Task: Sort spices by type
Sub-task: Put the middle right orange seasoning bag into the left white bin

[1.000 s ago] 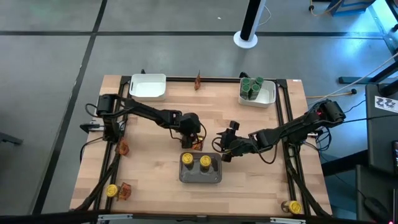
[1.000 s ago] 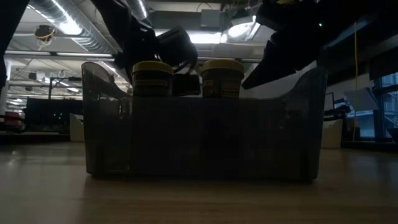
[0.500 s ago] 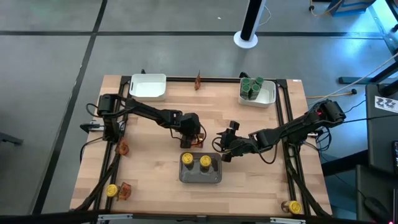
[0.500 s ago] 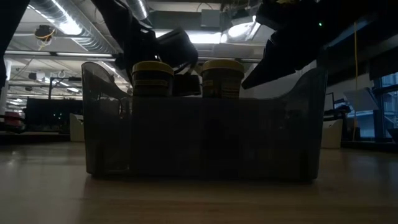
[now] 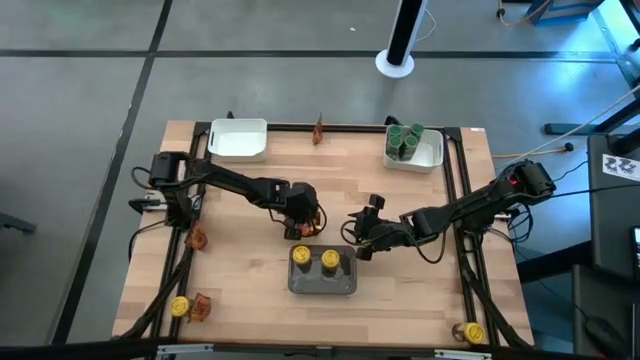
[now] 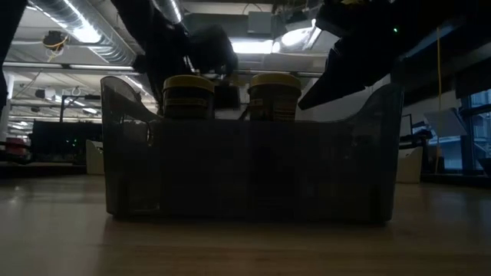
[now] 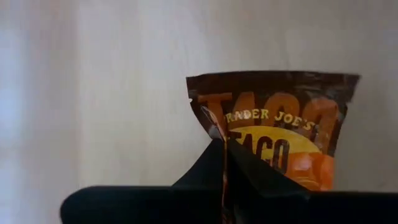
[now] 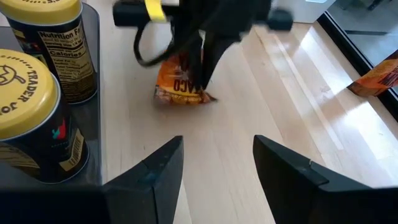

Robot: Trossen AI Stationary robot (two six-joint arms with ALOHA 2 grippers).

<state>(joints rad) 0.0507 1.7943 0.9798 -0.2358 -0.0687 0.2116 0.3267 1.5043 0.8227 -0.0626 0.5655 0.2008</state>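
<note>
A taco packet, near the high view's centre, is pinched by the left gripper; the crinkly film could slip free. The right gripper is held spread beside the grey tray.

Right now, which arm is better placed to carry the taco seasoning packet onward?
Left. The left gripper is shut on the taco seasoning packet. The right gripper hovers open beside the grey tray.
</note>
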